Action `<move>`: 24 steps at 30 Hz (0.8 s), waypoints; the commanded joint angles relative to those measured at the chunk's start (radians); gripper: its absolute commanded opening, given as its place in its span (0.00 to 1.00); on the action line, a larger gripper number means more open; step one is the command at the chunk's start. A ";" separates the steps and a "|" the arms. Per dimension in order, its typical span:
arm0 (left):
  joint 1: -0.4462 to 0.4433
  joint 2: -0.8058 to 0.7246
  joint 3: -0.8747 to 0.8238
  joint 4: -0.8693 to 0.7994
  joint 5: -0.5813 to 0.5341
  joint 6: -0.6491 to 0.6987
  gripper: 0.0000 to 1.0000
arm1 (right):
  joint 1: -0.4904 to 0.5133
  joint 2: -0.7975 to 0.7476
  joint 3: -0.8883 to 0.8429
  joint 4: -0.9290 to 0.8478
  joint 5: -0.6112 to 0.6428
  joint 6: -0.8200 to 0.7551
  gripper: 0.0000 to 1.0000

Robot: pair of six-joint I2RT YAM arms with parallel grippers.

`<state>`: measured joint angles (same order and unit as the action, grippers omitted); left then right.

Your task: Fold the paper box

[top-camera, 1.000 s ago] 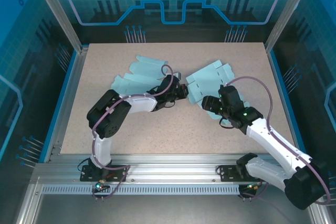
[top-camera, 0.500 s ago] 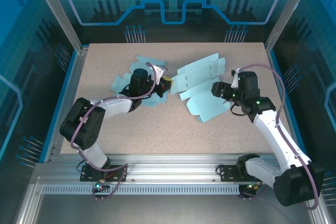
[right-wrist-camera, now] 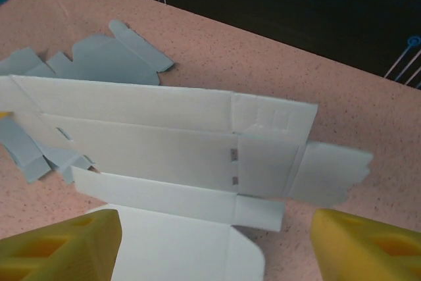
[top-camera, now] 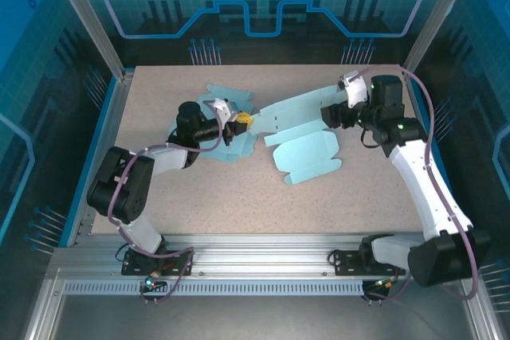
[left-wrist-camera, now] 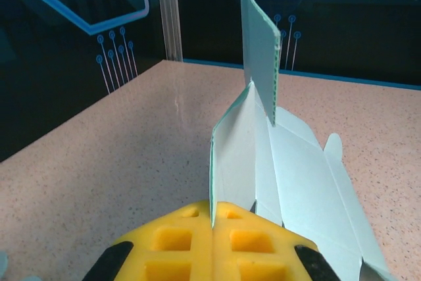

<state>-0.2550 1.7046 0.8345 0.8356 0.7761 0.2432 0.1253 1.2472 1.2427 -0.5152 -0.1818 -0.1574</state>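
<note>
The left arm (top-camera: 147,165) lies low across the speckled table (top-camera: 159,205), with its forearm reaching toward the middle. The right arm (top-camera: 422,173) stretches far forward and bends inward at the wrist.

The paper box (top-camera: 303,153), a pale blue unfolded blank, spans the gap between them at mid-table, partly lifted off the surface. The left gripper (top-camera: 241,121) is clamped on the blank's left end. The right gripper (top-camera: 339,103) sits at the far right corner.

The left wrist view shows the yellow pads (left-wrist-camera: 177,248) pressed together on a thin flap edge, with one panel standing upright beyond. The right wrist view shows the jaws spread wide, with the creased panels (right-wrist-camera: 164,143) ahead of them; whether they touch cannot be told.

Spare blanks (top-camera: 215,101) lie flat under and behind the left wrist.
</note>
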 commanded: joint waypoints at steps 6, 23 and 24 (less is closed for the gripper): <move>0.059 0.045 0.093 0.013 0.206 0.016 0.00 | -0.145 0.189 0.199 -0.104 -0.293 -0.240 0.73; 0.059 0.056 0.164 -0.164 0.185 0.104 0.00 | -0.175 0.474 0.492 -0.374 -0.669 -0.405 0.46; 0.059 0.057 0.165 -0.165 0.181 0.104 0.00 | -0.174 0.474 0.484 -0.374 -0.672 -0.406 0.47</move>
<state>-0.2047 1.7496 0.9699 0.6876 0.9432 0.3107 -0.0349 1.7126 1.6974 -0.8017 -0.7700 -0.5289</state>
